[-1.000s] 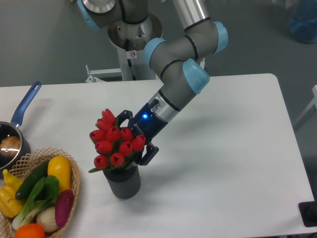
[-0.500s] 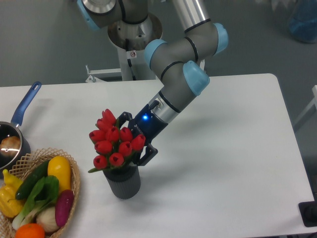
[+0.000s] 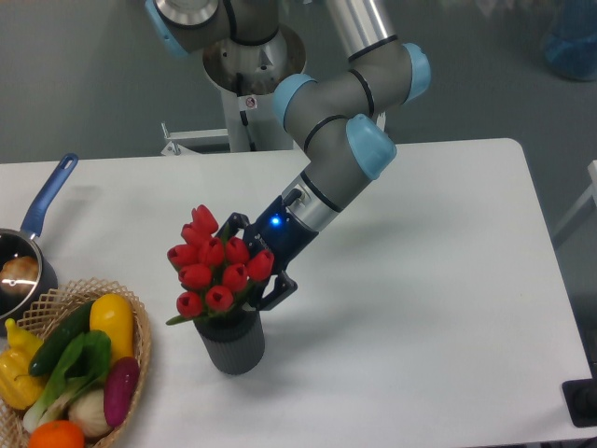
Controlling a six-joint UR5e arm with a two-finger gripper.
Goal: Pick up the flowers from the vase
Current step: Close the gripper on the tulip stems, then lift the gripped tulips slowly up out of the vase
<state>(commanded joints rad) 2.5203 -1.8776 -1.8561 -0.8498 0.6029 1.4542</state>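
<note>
- The gripper (image 3: 250, 264) reaches in from the right behind the flowers (image 3: 216, 264), its dark fingers (image 3: 277, 286) showing on either side of the bunch, one far and one near.
- Whether the fingers are clamped on the stems or merely bracketing them cannot be told; the buds hide the contact.
- The flowers stand in the vase (image 3: 232, 343) near the front of the white table (image 3: 420, 280), left of centre, stems hidden inside the mouth.
- The step in hand looks like the grasp: the task is early, with the bunch not yet lifted out.
- The next move calls for a firm hold on the stems, then a straight pull upward so the vase is not tipped or dragged.
- The flowers are a tight cluster of red tulip buds leaning slightly left, with a green leaf poking out low on the left.
- The vase is a short, dark grey ribbed cylinder, upright.
- A wicker basket (image 3: 140, 347) of vegetables sits just to its left.
</note>
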